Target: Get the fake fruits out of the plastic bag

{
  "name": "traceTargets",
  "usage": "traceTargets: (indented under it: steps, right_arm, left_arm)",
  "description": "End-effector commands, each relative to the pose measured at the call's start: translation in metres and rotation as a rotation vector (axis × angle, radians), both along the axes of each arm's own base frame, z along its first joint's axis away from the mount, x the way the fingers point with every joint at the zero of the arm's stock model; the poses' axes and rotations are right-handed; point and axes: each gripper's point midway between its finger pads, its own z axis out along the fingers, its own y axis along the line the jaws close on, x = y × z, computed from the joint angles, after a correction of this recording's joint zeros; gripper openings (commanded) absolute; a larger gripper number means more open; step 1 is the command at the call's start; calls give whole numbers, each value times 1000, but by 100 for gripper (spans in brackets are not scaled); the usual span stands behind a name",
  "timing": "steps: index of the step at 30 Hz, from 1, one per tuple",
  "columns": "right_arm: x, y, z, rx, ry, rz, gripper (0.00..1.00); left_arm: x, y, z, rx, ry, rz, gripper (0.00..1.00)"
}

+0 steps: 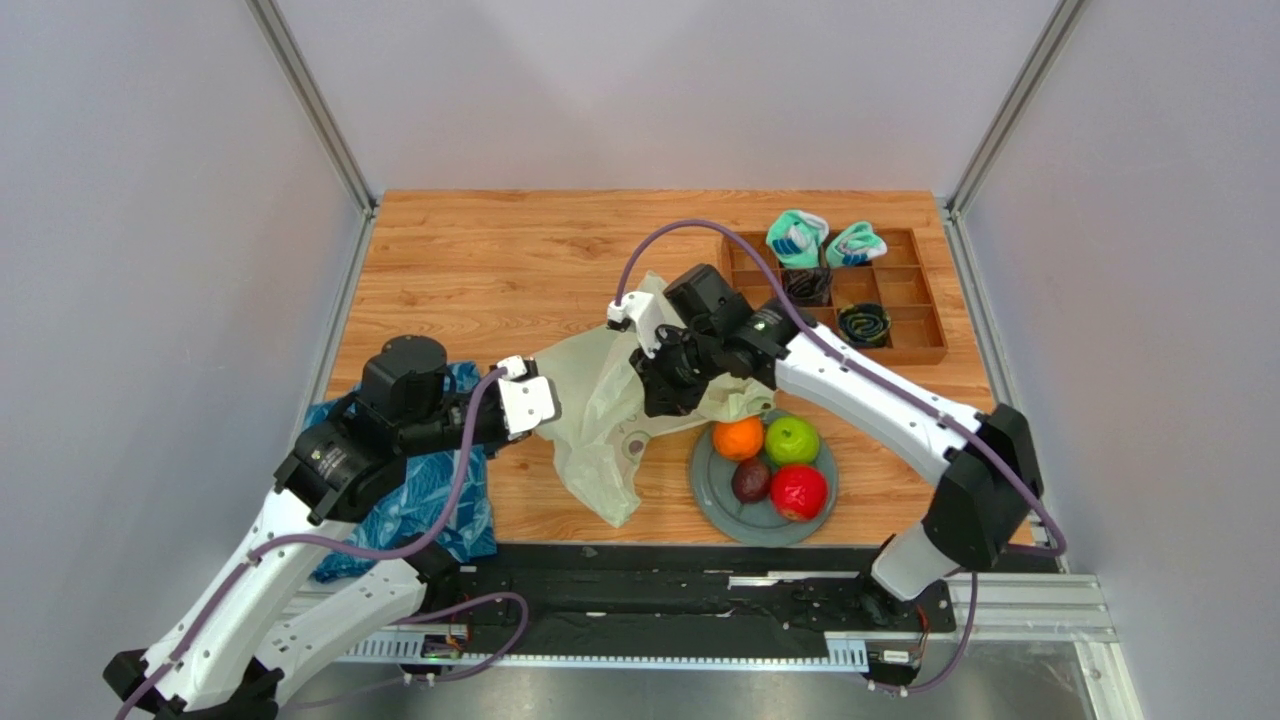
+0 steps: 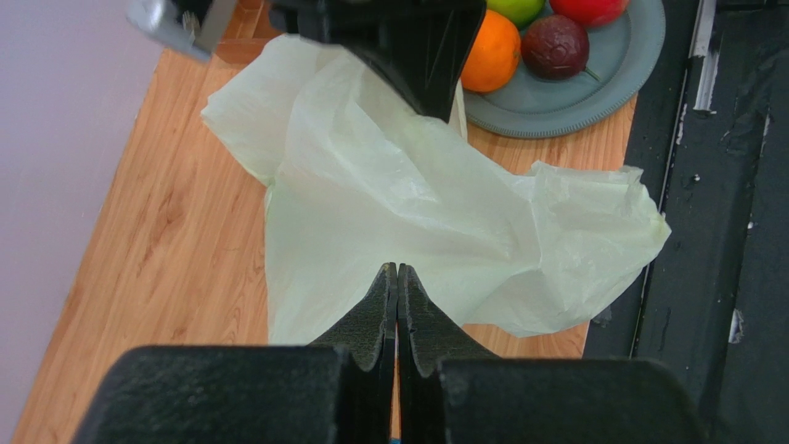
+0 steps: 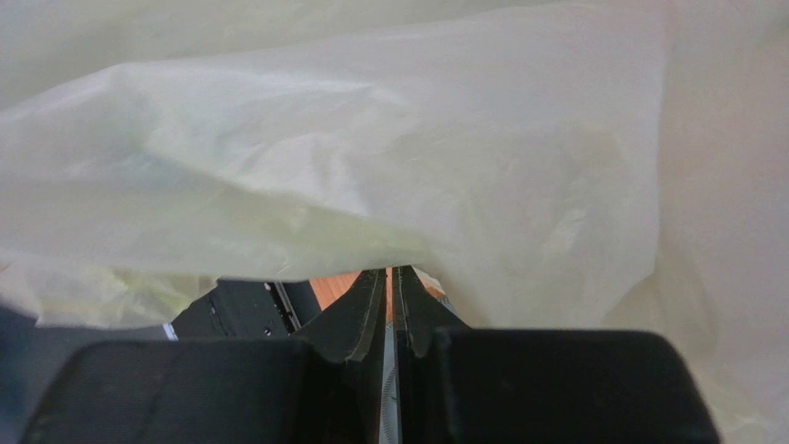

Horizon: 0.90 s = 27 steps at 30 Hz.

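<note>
One bag (image 1: 598, 413) lies central on the bench (image 1: 481, 255); the left pincer (image 2: 397, 273) hovers shut by its 9 o'clock edge, the right pincer (image 3: 390, 275) clamps its 2 o'clock. Four fruits (image 1: 792, 441) sit on one plate (image 1: 718, 498) at 4 o'clock.

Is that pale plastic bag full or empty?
Apparently empty: the plastic bag sags limp and flat, with four fake fruits on the grey plate.

Right wrist cam is pretty much all plastic bag (image 3: 463, 139), blurry too. On the left wrist cam the plate (image 2: 611, 83) and green apple (image 2: 515, 7) get chopped off around 1 o'clock.
</note>
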Motion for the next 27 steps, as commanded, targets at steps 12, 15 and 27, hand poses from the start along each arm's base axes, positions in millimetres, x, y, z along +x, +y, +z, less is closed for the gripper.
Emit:
traceTargets:
  steps: [12, 15, 27]
  right_arm:
    - [94, 25, 16, 69, -81, -372, 18]
    - [91, 22, 19, 75, -84, -371, 18]
    - [84, 18, 3, 52, -37, -386, 20]
  left_arm:
    - [7, -32, 18, -194, 279, 88, 99]
    - [16, -53, 19, -229, 304, 38, 99]
    - [51, -51, -27, 37, 158, 96, 0]
